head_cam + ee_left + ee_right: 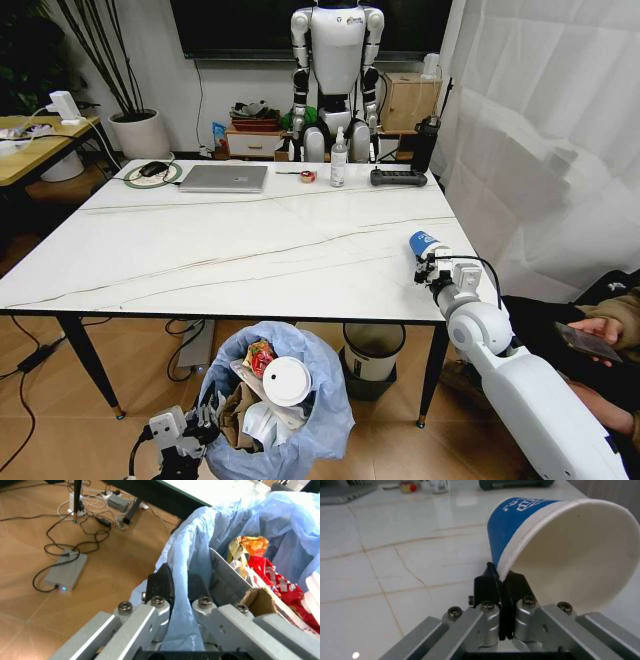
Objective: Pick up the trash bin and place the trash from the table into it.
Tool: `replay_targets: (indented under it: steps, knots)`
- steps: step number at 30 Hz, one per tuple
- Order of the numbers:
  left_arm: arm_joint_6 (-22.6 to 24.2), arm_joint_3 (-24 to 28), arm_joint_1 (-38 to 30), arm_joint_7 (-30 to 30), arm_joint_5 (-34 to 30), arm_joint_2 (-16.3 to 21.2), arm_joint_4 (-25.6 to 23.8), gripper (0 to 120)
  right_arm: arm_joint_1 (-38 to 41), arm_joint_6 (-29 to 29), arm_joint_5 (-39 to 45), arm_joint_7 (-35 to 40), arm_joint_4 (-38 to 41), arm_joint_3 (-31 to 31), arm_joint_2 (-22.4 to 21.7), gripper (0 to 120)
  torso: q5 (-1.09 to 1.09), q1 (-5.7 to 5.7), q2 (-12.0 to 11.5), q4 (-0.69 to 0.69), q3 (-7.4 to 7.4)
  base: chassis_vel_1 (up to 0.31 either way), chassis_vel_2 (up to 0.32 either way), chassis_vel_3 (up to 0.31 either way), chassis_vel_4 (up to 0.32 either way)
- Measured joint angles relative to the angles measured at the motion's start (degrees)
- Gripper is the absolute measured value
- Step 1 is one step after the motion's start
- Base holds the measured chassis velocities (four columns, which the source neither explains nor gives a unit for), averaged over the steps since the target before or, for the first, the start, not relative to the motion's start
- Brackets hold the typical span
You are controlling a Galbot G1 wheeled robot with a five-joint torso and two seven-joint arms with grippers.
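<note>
Two claws are engaged. The left claw is closed on the rim of the trash bin, pinching the light-blue liner bag together with the bin wall; the bin sits below the near edge of the bench, to the robot's left of centre. Inside it lie a white lid, a red wrapper, brown cardboard and crumpled white paper. The right claw is clamped on the rim of a blue paper cup, tipped on its side with its mouth toward the wrist camera, above the bench's near right corner. A laptop and spray bottle stand at the far edge.
</note>
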Motion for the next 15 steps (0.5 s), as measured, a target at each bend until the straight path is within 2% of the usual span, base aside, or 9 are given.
replay_targets:
  steps: [6, 15]
  knots:
    - [0.5, -0.2, -0.1, -0.2, -1.4, 0.9, 0.5, 0, -6.1, 9.9, 6.7, -7.7, 12.0, -0.9, -5.0, 0, -0.03, -0.01, 0.0, -0.02, -0.01, 0.0, 0.0, 0.0, 0.0]
    - [1.1, -0.9, -0.4, -0.4, -2.3, 1.5, 0.6, 0, -13.9, 16.2, 7.6, -16.8, 24.8, -7.8, -9.2, 0, -0.04, -0.02, 0.0, -0.01, -0.01, 0.0, 0.0, 0.0, 0.0]
